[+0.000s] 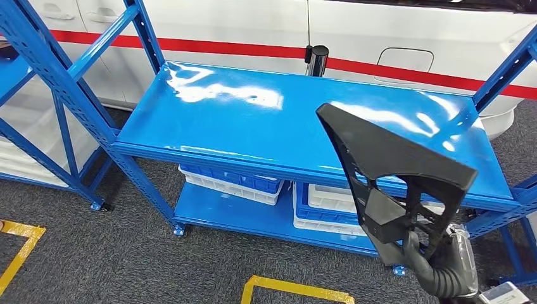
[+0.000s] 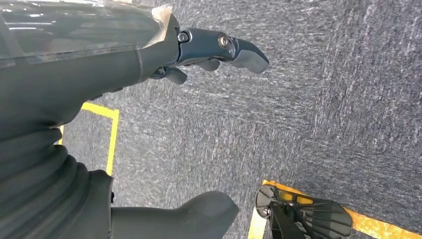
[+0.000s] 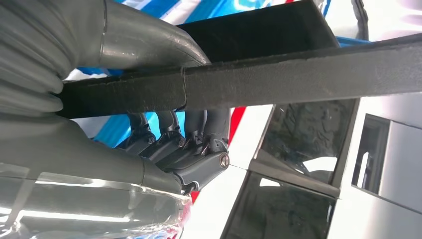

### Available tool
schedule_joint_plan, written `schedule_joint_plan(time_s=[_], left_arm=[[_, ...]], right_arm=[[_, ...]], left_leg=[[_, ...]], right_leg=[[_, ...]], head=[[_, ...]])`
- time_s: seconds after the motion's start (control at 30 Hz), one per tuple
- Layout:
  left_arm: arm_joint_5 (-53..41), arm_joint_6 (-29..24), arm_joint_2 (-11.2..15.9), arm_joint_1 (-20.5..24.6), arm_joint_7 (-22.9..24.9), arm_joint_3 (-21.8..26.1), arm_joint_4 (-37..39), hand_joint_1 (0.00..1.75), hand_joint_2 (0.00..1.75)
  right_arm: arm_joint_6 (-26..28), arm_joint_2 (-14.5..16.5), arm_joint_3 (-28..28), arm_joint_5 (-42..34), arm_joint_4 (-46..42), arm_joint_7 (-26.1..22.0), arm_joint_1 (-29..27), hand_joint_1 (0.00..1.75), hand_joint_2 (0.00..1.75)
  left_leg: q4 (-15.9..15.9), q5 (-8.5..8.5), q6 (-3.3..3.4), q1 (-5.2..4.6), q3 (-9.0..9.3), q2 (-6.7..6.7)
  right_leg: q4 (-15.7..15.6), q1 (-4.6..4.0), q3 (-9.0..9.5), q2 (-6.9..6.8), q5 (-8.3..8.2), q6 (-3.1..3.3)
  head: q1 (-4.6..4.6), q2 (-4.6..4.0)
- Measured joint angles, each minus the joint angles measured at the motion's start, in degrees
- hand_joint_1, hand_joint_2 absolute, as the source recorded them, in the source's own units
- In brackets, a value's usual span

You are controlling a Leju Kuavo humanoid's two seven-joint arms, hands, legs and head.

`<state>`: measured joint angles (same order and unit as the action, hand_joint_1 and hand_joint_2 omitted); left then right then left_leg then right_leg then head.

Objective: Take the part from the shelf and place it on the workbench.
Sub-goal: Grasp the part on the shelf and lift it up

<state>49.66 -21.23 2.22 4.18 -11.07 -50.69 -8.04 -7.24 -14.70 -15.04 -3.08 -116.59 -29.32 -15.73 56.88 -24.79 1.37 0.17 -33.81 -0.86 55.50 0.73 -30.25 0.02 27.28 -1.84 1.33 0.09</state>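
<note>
Part: a black, roughly triangular plastic frame (image 1: 392,171) with open ribs, held up in the air in front of the shelf's right end, tilted, touching nothing else.
Right hand: the right hand (image 1: 437,256) grips the part at its lower narrow end; in the right wrist view the thumb lies on one side of a flat black bar (image 3: 278,79) and the fingers (image 3: 189,142) curl round the other.
Left hand: the left hand (image 2: 209,57) hangs over grey carpet (image 2: 323,99), fingers loosely apart and holding nothing.
Shelf: the blue shelf (image 1: 253,120) has a glossy, bare top board; blue and white bins (image 1: 231,180) sit on the level below.
Step in hand: the part looks already off the shelf, so carrying it to the tabletop remains, by my reading.
How to do it well: keep the grip firm and the wide end clear of the shelf's posts while turning; the part is long and top-heavy, so it may swing.
</note>
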Motion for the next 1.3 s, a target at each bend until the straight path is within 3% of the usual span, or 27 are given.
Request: schedule_joint_plan(time_s=[0.3, 0.5, 0.57, 0.67, 0.7, 0.73, 0.77, 0.83, 0.9, 0.97, 1.03, 1.07, 1.13, 1.2, 1.23, 1.27, 1.3], left_arm=[[0.8, 0.9, -0.3, 0.0, -0.1, 0.0, 0.0, 0.0, 1.75], [1.2, 1.3, -0.3, 0.0, -0.1, 0.0, 0.0, 0.0, 1.75], [1.2, 1.4, -0.4, 0.0, -0.1, 0.0, 0.0, 0.0, 1.75], [1.2, 1.8, -0.5, 0.0, -0.1, 0.0, 0.0, 0.0, 1.75], [1.2, 1.9, -0.5, 0.0, -0.1, 0.0, 0.0, 0.0, 1.75], [1.2, 2.0, -0.5, 0.0, -0.1, 0.0, 0.0, 0.0, 1.75], [1.2, 2.0, -0.5, -0.1, -0.1, 0.0, 0.0, 0.0, 1.75], [1.2, 2.0, -0.6, -0.1, 0.0, 0.0, 0.0, 0.0, 1.75], [1.2, 2.0, -0.6, 0.0, 0.1, -0.1, 0.0, 0.0, 1.75], [1.2, 2.0, -0.6, 0.0, 0.2, -0.1, 0.0, 0.0, 1.75], [1.2, 2.0, -0.6, 0.0, 0.3, -0.1, 0.0, 0.0, 1.75], [1.2, 2.0, -0.6, 0.0, 0.3, -0.1, 0.0, 0.0, 1.75], [1.2, 2.0, -0.6, 0.0, 0.3, -0.2, 0.0, 0.0, 1.75], [1.2, 2.0, -0.6, -0.1, 0.4, -0.2, 0.0, 0.0, 1.75], [1.2, 2.0, -0.6, -0.1, 0.4, -0.2, 0.0, 0.0, 1.75], [1.2, 2.0, -0.6, -0.1, 0.4, -0.2, 0.0, 0.0, 1.75], [1.2, 2.0, -0.6, -0.1, 0.4, -0.2, 0.0, 0.0, 1.75]], right_arm=[[0.5, 0.4, 1.7, -0.8, 1.9, 0.0, 0.1, 1.75, 1.75], [1.1, 0.3, 2.5, -1.7, 3.9, 0.0, 1.0, 1.75, 1.75], [1.9, 0.6, 2.8, -1.0, 4.3, -0.2, 1.2, 1.75, 1.75], [3.1, 1.4, 3.7, 0.4, 4.9, -0.4, 1.3, 1.75, 1.75], [3.4, 1.8, 4.0, 0.8, 5.1, -0.4, 1.3, 1.75, 1.75], [3.6, 2.2, 4.2, 1.2, 5.3, -0.4, 1.2, 1.75, 1.75], [3.8, 2.5, 4.4, 1.5, 5.4, -0.5, 1.2, 1.75, 1.75], [4.0, 3.1, 4.8, 1.8, 5.5, -0.6, 1.3, 1.75, 1.75], [4.0, 3.4, 5.1, 2.0, 5.7, -0.6, 1.4, 1.75, 1.75], [4.0, 3.7, 5.2, 2.1, 6.0, -0.7, 1.7, 1.75, 1.75], [4.0, 3.8, 5.2, 2.1, 6.3, -0.6, 2.1, 1.75, 1.75], [3.9, 3.8, 5.3, 2.1, 6.5, -0.6, 2.3, 1.75, 1.75], [3.9, 3.9, 5.3, 2.0, 6.8, -0.6, 2.5, 1.75, 1.75], [3.9, 4.2, 5.3, 1.9, 7.1, -0.6, 2.5, 1.75, 1.75], [3.9, 4.3, 5.3, 1.8, 7.2, -0.6, 2.5, 1.75, 1.75], [3.9, 4.5, 5.3, 1.8, 7.2, -0.6, 2.4, 1.75, 1.75], [3.9, 4.6, 5.3, 1.8, 7.3, -0.6, 2.4, 1.75, 1.75]], left_leg=[[0.2, -0.25, 0.33, -0.29, 0.02, -0.01], [0.0, -0.27, 1.45, -0.51, 0.31, 0.04], [-0.7, 0.09, 2.11, -0.21, 0.76, 0.18], [-0.9, 0.16, 2.42, -0.13, 0.91, 0.31], [-0.9, 0.14, 2.39, -0.15, 0.9, 0.31], [-0.8, 0.1, 2.33, -0.15, 0.9, 0.29], [-0.7, 0.02, 2.21, -0.11, 0.92, 0.24], [-0.3, -0.28, 1.7, -0.07, 0.95, 0.11], [0.2, -0.65, 0.9, -0.23, 0.94, 0.03], [0.3, -0.71, 0.21, -0.24, 0.89, 0.02], [1.1, -1.31, -0.37, 0.09, 0.56, 0.08], [2.8, -2.52, -0.68, 0.25, -0.16, 0.16], [9.3, -6.31, -1.2, 0.42, -3.09, 0.33], [16.0, -8.99, -1.48, 0.47, -6.2, 0.39], [16.8, -8.79, -1.46, 0.47, -6.59, 0.4], [15.5, -7.55, -1.33, 0.47, -5.88, 0.41], [12.1, -5.59, -1.09, 0.46, -4.1, 0.41]], right_leg=[[0.0, 0.35, 0.14, 0.0, 0.06, -0.19], [0.0, 0.68, 0.38, -0.01, 0.26, -1.0], [2.9, 0.71, -0.84, -0.03, 1.88, -0.89], [14.1, 0.77, -6.45, -0.02, 6.53, -0.36], [16.5, 0.77, -7.77, -0.02, 7.13, -0.54], [16.8, 0.79, -8.06, -0.02, 6.82, -0.92], [14.6, 0.87, -7.02, -0.03, 5.57, -1.43], [6.5, 1.14, -3.13, -0.03, 2.33, -2.16], [1.7, 1.02, -0.74, 0.06, 0.63, -1.48], [1.5, 0.68, -0.6, 0.15, 0.38, -0.25], [1.5, 0.9, -0.57, 0.14, 0.14, 0.63], [1.4, 1.03, -0.53, 0.11, 0.05, 1.09], [1.4, 0.95, -0.55, 0.01, 0.02, 1.7], [1.4, 0.72, -0.62, -0.09, 0.04, 1.84], [1.4, 0.63, -0.6, -0.1, 0.04, 1.85], [1.4, 0.58, -0.54, -0.09, 0.05, 1.84], [1.4, 0.54, -0.44, -0.06, 0.06, 1.83]], head=[[0.01, 0.0], [0.01, 0.0], [-0.09, 0.0], [-0.3, 0.0], [-0.28, 0.0], [-0.3, 0.0], [-0.31, 0.0], [-0.38, 0.01], [-0.38, 0.01], [-0.35, 0.0], [-0.33, 0.01], [-0.25, 0.01], [-0.09, 0.0], [-0.04, 0.0], [-0.03, 0.0], [-0.04, 0.0], [-0.03, 0.0]])
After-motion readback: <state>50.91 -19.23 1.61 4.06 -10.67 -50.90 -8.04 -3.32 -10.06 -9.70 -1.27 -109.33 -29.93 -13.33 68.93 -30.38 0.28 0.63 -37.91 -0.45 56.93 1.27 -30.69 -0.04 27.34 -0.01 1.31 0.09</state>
